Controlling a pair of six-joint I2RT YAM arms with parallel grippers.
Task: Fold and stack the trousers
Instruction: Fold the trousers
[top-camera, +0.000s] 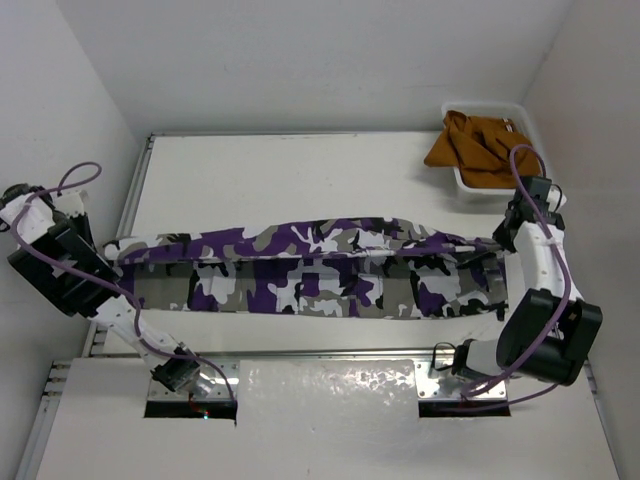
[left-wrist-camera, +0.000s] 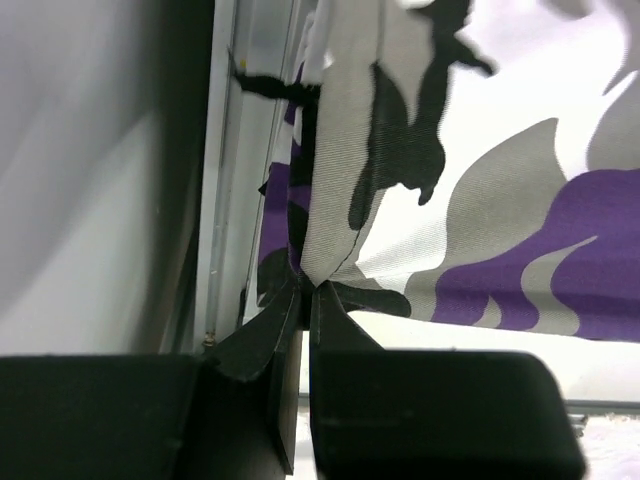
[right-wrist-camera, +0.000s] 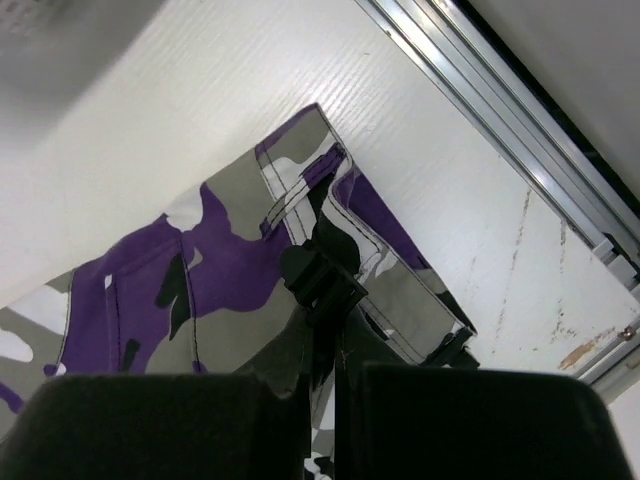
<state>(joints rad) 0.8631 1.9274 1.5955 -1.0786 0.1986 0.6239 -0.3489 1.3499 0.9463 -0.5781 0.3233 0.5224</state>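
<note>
The camouflage trousers lie stretched lengthwise across the table, from the left side to the right. Their far edge is raised and folded toward the near edge. My left gripper is shut on the left end of that edge; in the left wrist view the jaws pinch a corner of the fabric. My right gripper is shut on the right end. In the right wrist view it grips the waistband by a black buckle.
A white bin at the back right holds a plain orange-brown garment. A metal rail runs along the table's left edge, close to my left gripper. A shiny plate lies between the arm bases.
</note>
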